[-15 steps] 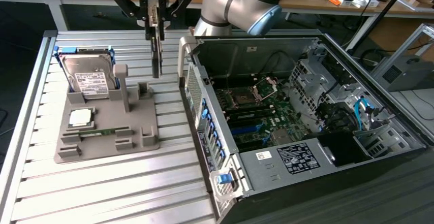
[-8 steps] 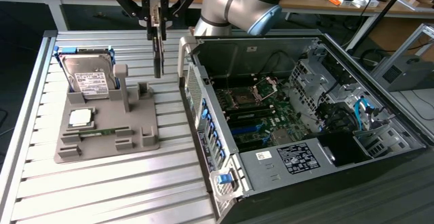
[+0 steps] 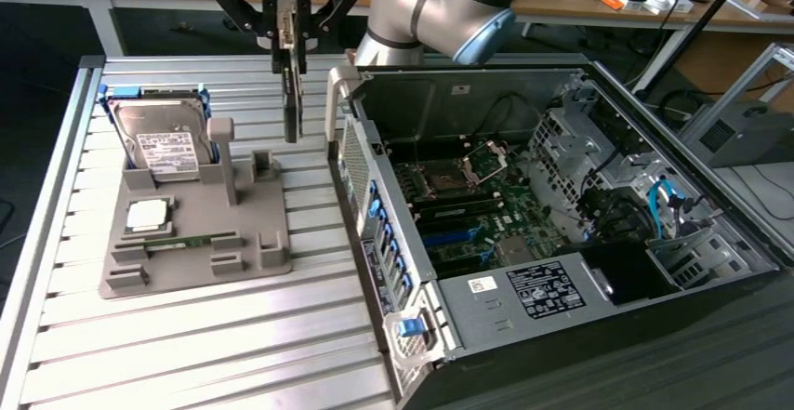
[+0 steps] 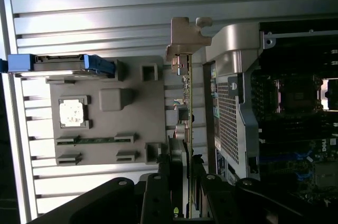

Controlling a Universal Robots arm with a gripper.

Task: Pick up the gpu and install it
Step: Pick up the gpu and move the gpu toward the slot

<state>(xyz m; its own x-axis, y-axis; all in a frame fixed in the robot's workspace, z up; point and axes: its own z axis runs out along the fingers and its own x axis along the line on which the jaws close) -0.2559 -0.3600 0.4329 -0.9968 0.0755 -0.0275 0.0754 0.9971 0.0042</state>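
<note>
Slatted alu table (image 3: 186, 336) carries everything. Behind it are wooden desks w/ clutter, too small for me to make out.

From my remote station I see the arm (image 3: 434, 6) reaching in from the far side. The end effector (image 3: 293, 38) is clamped on the gpu (image 3: 292, 103), black fingers (image 4: 158, 192) pressed on both faces of the board.

The card hangs vertical, edge-on to the exterior cam. It's up off the table, in the gap betw the gray holder (image 3: 267, 243) and the near wall of the PC case (image 3: 496, 85). It touches neither, as far as I can tell.

In the wrist view the gpu (image 4: 186, 92) runs as a thin green edge away from the end effector (image 4: 185, 182). Its silvery bracket (image 4: 185, 34) sits at the end farthest from the fingers.

The holder lies on the exterior view's left part of the table:
- hard drive (image 3: 167, 145) w/ white label and blue rails, propped at a tilt at the far end
- CPU chip (image 3: 149, 215) lying flat in its pocket, nearer the cam
- narrow green memory stick (image 3: 186, 241) just past the chip, in its slot

The case lies on its side w/ the panel off, on the exterior view's right. Motherboard (image 3: 484, 215) is exposed and the CPU socket (image 3: 447, 182) shows near the middle. Blue tabs (image 3: 385, 233) line the case edge closest to the holder. Gpu is outside the case, not over the board.
</note>
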